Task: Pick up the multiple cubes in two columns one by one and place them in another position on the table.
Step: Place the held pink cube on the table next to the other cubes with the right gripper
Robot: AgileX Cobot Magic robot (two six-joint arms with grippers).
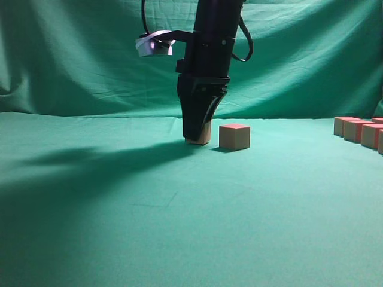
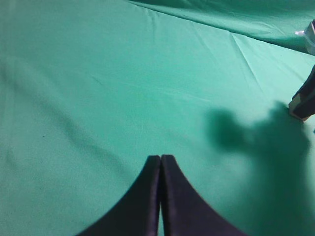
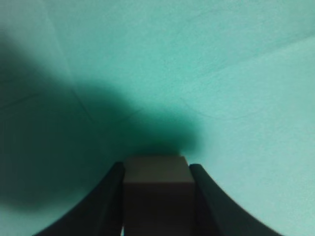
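A small tan wooden cube sits clamped between the right gripper's black fingers, low on the green cloth table, just beside an already placed red-topped cube. Release squarely, then lift straight up. The left gripper is pressed together, empty.

Exterior camera looks level along the table at my right gripper; both wrist cameras look down, close.
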